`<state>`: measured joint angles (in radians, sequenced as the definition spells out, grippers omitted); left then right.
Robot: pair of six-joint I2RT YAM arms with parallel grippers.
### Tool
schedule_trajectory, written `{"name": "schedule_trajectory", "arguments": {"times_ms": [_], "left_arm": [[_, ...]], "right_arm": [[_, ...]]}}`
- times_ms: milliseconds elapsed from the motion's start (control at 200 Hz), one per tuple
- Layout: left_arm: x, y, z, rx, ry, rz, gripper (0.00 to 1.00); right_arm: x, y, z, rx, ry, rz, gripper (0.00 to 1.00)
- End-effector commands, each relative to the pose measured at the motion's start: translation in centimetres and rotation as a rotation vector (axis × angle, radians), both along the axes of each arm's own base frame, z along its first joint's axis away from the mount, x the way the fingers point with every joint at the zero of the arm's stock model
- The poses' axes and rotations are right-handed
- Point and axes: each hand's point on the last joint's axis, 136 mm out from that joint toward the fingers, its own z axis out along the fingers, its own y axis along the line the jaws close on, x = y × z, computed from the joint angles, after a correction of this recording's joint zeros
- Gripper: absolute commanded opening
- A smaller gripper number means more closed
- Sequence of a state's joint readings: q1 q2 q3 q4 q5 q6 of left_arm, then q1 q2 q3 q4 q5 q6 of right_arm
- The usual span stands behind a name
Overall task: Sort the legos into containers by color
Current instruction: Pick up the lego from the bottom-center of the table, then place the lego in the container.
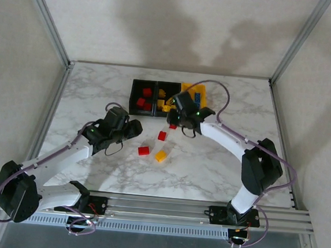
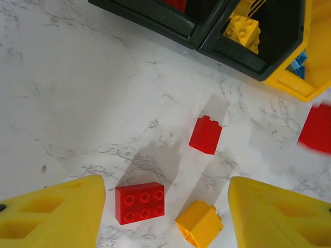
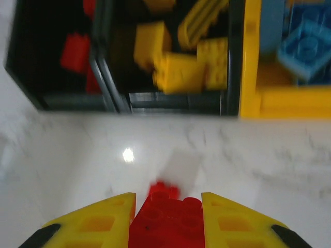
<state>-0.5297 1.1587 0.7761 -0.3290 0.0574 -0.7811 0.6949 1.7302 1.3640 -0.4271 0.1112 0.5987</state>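
My right gripper (image 3: pixel 168 206) is shut on a red lego (image 3: pixel 166 222), just in front of the containers. The left black bin (image 3: pixel 72 102) holds red legos (image 3: pixel 75 51), the middle black bin (image 3: pixel 176 102) yellow ones (image 3: pixel 176 59), and the yellow bin (image 3: pixel 289 101) blue ones (image 3: pixel 305 46). In the top view the right gripper (image 1: pixel 173 125) is by the bins' near edge. My left gripper (image 2: pixel 166 217) stands open over a flat red lego (image 2: pixel 140 202) and a yellow lego (image 2: pixel 199 223). Another red lego (image 2: pixel 205 135) lies further ahead.
The loose legos lie mid-table: red (image 1: pixel 162 136), red (image 1: pixel 144 151), yellow (image 1: pixel 161 156). The left gripper (image 1: pixel 134 128) hovers just left of them. The marble table (image 1: pixel 87 94) has bare room to the left and right. Metal frame posts (image 1: pixel 47 21) stand at the corners.
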Motion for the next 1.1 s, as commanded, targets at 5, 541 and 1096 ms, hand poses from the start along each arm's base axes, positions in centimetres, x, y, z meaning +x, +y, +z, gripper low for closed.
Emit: {"name": "schedule_trajectory", "arguments": {"times_ms": [5, 541, 1096], "left_arm": [[-0.6, -0.2, 0.0, -0.019, -0.001, 0.001, 0.64], [-2.4, 2.6, -0.5, -0.003, 0.0, 0.107, 0.64], [-3.5, 4.1, 0.2, 0.004, -0.014, 0.136, 0.65]], "right_arm": [[4.1, 0.1, -0.1, -0.031, -0.035, -0.002, 0.24], [10.6, 10.3, 2.0, 0.286, -0.054, 0.146, 0.25], [13.4, 16.1, -1.7, 0.314, -0.019, 0.169, 0.38]]}}
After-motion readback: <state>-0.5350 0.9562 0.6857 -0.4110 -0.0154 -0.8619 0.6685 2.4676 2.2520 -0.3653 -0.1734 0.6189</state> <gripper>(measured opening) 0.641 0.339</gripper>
